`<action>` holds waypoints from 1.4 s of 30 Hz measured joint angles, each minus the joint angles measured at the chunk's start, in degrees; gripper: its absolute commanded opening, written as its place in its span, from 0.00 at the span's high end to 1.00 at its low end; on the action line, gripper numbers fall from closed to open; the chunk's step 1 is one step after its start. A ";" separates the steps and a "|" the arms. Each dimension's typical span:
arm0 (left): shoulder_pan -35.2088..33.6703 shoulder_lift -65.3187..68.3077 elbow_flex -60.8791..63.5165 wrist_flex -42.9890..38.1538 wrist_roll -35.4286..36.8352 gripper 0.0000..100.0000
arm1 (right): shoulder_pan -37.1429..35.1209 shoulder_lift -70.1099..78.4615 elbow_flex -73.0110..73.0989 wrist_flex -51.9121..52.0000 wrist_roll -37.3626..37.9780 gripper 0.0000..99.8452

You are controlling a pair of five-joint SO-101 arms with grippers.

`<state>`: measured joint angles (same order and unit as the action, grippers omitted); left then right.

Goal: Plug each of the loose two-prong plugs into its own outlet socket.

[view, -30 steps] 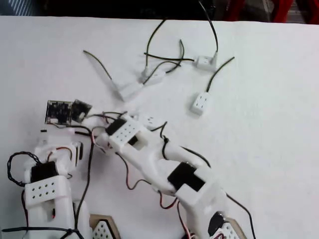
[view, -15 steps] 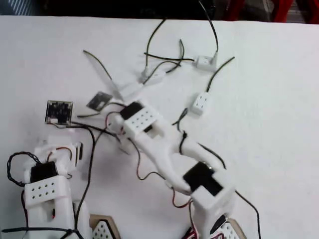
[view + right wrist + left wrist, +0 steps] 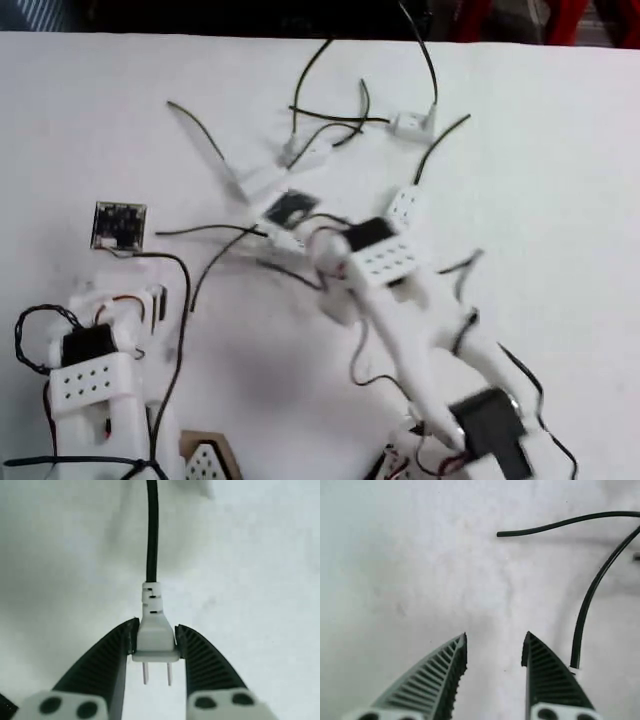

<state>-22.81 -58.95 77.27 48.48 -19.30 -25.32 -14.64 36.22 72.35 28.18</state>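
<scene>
Mid-frame, the right gripper [image 3: 156, 630] pinches a white plug [image 3: 155, 642] by its sides. The left gripper [image 3: 495, 642], at lower left, hangs spread above the table [image 3: 395, 555].

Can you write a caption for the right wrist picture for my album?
The right pincer clamps a white two-prong plug with a black cord over the white table.

White plug [image 3: 155, 641], black cord [image 3: 152, 530], ribbed black fingers [image 3: 107, 669], plain white table [image 3: 260, 555].
</scene>
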 measured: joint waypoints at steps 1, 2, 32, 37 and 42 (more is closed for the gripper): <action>0.00 0.00 0.00 0.00 0.00 0.82 | 2.02 -1.93 1.23 -0.44 0.26 0.98; 0.00 0.00 0.00 0.00 0.00 0.82 | 3.96 -3.78 2.37 -0.88 0.35 0.98; 0.00 0.00 0.00 0.00 0.00 0.82 | 15.91 -13.71 16.00 -8.09 0.53 0.84; 0.00 0.00 0.00 0.00 0.00 0.82 | 15.82 -13.71 15.74 -9.05 0.53 0.84; 0.00 0.00 0.00 0.00 0.00 0.82 | 17.41 -13.71 15.74 -10.11 0.44 0.84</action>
<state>-22.81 -58.95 77.27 48.48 -19.30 -7.91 -28.35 51.96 62.24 28.62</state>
